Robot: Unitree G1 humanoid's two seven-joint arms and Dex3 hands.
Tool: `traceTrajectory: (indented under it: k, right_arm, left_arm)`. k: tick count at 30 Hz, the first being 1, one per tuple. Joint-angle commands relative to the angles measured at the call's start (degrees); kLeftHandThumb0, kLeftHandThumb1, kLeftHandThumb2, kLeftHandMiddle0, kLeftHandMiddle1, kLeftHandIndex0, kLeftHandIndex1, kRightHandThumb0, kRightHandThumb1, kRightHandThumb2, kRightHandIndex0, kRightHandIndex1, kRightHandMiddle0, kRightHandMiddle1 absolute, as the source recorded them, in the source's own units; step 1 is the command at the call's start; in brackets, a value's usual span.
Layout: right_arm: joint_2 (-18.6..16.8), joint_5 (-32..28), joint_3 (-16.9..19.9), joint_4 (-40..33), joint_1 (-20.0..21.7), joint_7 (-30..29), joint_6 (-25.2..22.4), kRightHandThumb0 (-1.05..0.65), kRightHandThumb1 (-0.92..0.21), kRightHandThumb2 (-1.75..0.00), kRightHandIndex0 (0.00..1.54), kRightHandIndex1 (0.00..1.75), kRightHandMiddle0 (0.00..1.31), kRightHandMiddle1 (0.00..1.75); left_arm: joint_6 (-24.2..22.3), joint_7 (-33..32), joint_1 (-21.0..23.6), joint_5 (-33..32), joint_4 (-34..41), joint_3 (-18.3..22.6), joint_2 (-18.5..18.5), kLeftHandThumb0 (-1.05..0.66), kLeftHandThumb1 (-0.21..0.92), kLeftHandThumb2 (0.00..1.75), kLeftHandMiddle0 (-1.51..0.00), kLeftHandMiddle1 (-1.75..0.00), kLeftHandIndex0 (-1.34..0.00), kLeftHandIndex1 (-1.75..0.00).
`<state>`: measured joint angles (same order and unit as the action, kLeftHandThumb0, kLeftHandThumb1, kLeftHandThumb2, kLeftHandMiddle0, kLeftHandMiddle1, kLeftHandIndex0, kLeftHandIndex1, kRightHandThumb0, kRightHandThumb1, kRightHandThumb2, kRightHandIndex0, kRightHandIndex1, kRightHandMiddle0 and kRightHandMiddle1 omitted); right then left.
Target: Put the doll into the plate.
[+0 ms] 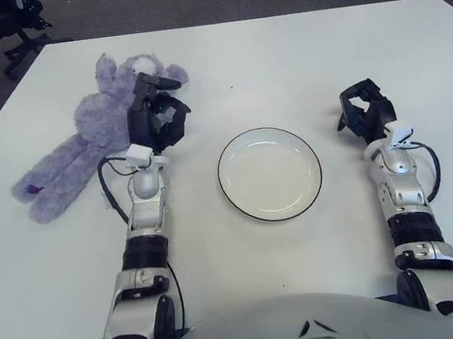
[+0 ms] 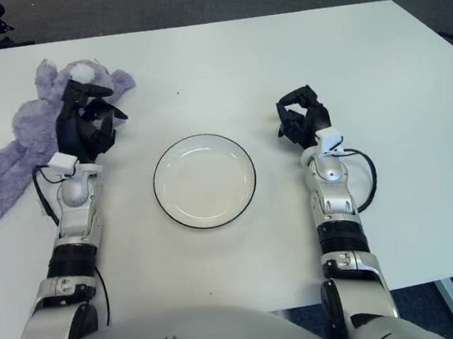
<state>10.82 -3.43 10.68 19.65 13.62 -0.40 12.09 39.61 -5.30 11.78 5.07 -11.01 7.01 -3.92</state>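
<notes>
My left hand (image 1: pixel 155 116) is up over the purple plush doll (image 1: pixel 90 132), at the doll's right flank just below its head, with the fingers mostly curled in and nothing gripped between them; whether the fingertips touch the fur I cannot tell. The doll lies sprawled on the white tabletop (image 1: pixel 279 55) toward its far left corner, head pointing away from me and its long legs trailing out toward the left edge. The plate (image 1: pixel 269 173), white with a thin dark rim, sits in the middle of the tabletop in front of me, to the right of my left forearm and well apart from the doll; it holds nothing. My right hand (image 1: pixel 366 113) shows to the right of the plate, apart from its rim, fingers curled in on themselves around nothing. Beyond the far left corner of the tabletop a black office chair (image 1: pixel 1 19) stands on the dark carpet.
</notes>
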Motion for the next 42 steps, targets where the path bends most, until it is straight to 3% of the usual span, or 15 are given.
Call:
traceTrajectory:
  k: [1,4,6,14,18,21,25,29,32,34,42]
  right_arm:
    - [0.2,1.1,-0.4,2.6,-1.4,-0.3,-2.0,-0.36,-0.92,-0.39,0.92,1.75,0.34,1.61]
    - [0.2,1.6,-0.8,3.2,-1.1,-0.5,-2.3,-0.36,-0.92,-0.39,0.91,1.75,0.35,1.61]
    - [0.2,1.7,-1.0,3.4,-1.0,-0.6,-2.4,-0.36,-0.92,-0.39,0.91,1.75,0.35,1.61]
    - [0.3,1.7,-1.3,3.6,-0.9,-0.9,-2.3,-0.36,-0.92,-0.39,0.91,1.75,0.35,1.61]
    - [0.1,2.0,-1.8,3.5,-0.9,-1.4,-2.7,-0.36,-0.92,-0.39,0.91,1.75,0.35,1.61]
    - [0.1,2.0,-1.9,3.3,-0.9,-1.4,-2.8,-0.36,-0.92,-0.39,0.91,1.75,0.35,1.61]
    - [0.1,1.9,-2.0,3.3,-1.0,-1.5,-2.8,-0.36,-0.92,-0.39,0.9,1.75,0.34,1.61]
    - [0.2,1.8,-2.0,3.3,-1.0,-1.5,-2.8,-0.36,-0.92,-0.39,0.9,1.75,0.34,1.62]
    - [-0.1,1.0,-1.7,4.2,-0.9,-0.8,-1.1,-0.36,-0.92,-0.39,0.89,1.75,0.34,1.62]
    - [-0.2,0.7,-1.6,4.6,-0.9,-0.6,-0.6,-0.36,-0.92,-0.39,0.89,1.75,0.34,1.62]
    - [-0.2,0.3,-1.4,5.4,-0.7,-0.3,0.5,-0.36,-0.92,-0.39,0.88,1.75,0.35,1.61]
  left_arm:
    - [2.1,-1.7,-2.0,2.4,0.5,2.1,-1.8,-0.35,0.92,0.34,-0.79,-1.37,-0.39,-1.55]
    - [6.4,-5.1,-0.7,8.0,2.8,6.4,-5.7,-0.35,0.92,0.33,-0.77,-1.35,-0.41,-1.53]
    - [7.4,-6.1,-0.3,9.6,3.0,7.2,-6.3,-0.35,0.92,0.31,-0.77,-1.33,-0.42,-1.52]
    - [8.7,-8.3,0.1,11.1,2.4,7.1,-7.2,-0.35,0.92,0.3,-0.77,-1.3,-0.43,-1.51]
    - [13.9,-19.2,3.5,23.9,0.6,12.1,-10.1,-0.35,0.92,0.29,-0.75,-1.28,-0.44,-1.49]
    - [14.9,-23.9,4.6,29.4,-0.9,12.8,-12.4,-0.12,0.9,0.25,-0.68,-1.28,-0.46,-1.35]
    - [15.8,-28.0,5.5,33.1,-2.8,12.3,-15.2,-0.03,0.89,0.23,-0.65,-1.28,-0.46,-1.3]
    - [15.8,-30.7,5.7,34.3,-3.6,11.3,-16.3,-0.01,0.89,0.23,-0.65,-1.28,-0.46,-1.29]
    - [12.5,-34.6,5.8,42.8,-2.5,11.2,-21.5,-0.01,0.89,0.23,-0.62,-1.34,-0.48,-1.25]
    - [10.6,-35.8,5.4,45.1,-1.9,10.7,-22.6,0.0,0.89,0.23,-0.6,-1.37,-0.49,-1.23]
    - [5.9,-38.4,4.1,46.6,-0.5,7.6,-24.8,0.0,0.9,0.23,-0.58,-1.4,-0.49,-1.21]
